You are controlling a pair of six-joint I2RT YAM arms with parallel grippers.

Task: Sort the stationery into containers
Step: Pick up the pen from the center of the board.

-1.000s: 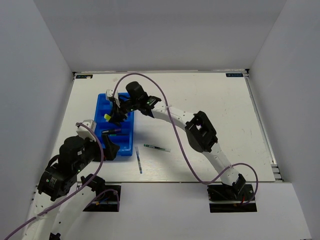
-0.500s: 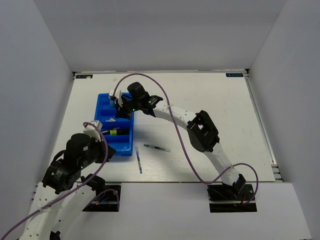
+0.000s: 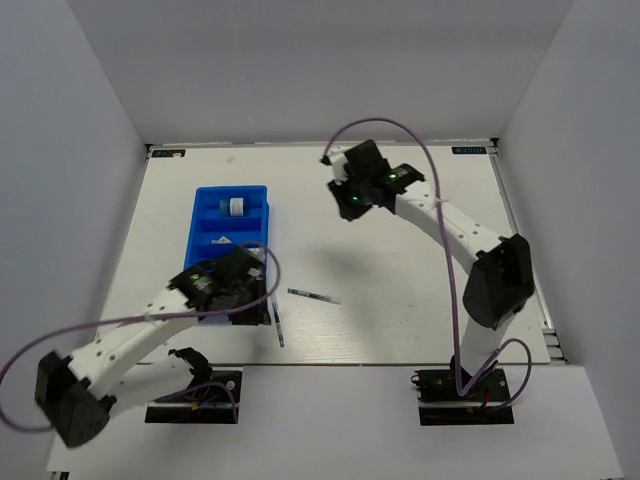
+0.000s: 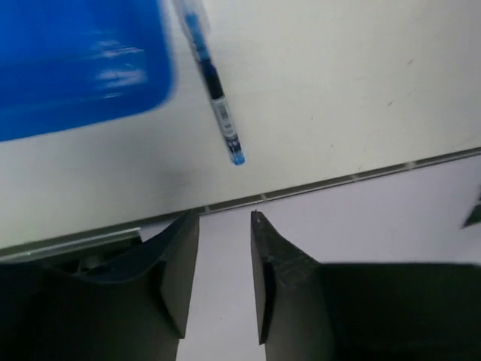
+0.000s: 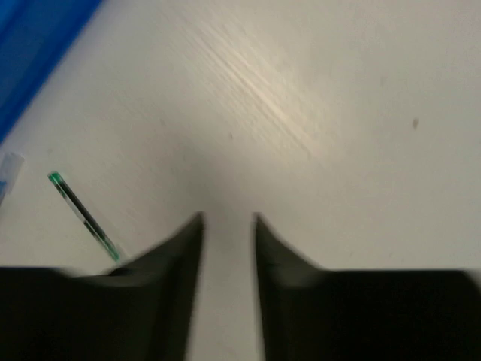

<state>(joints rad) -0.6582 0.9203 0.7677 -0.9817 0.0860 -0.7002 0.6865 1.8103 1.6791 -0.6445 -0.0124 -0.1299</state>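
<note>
The blue tray (image 3: 205, 215) lies at the table's left; its corner shows in the left wrist view (image 4: 68, 68) and the right wrist view (image 5: 30, 45). A small blue-white pot (image 3: 237, 207) sits in its far compartment, and a pale piece (image 3: 225, 243) lies further in. My left arm covers the tray's near end. The left gripper (image 3: 258, 308) (image 4: 224, 218) is open and empty, just short of a blue pen (image 3: 277, 322) (image 4: 213, 86). A green-tipped pen (image 3: 313, 295) (image 5: 83, 216) lies to the right. The right gripper (image 3: 345, 195) (image 5: 228, 218) hangs over bare table, jaws slightly apart and empty.
The table's front edge (image 4: 316, 184) runs just past the blue pen's tip. White walls close in the table on the left, back and right. Purple cables loop over both arms.
My right arm has swung away from the tray, right and back, leaving the pot in it. My left arm has reached across the tray's near end toward the blue pen.
</note>
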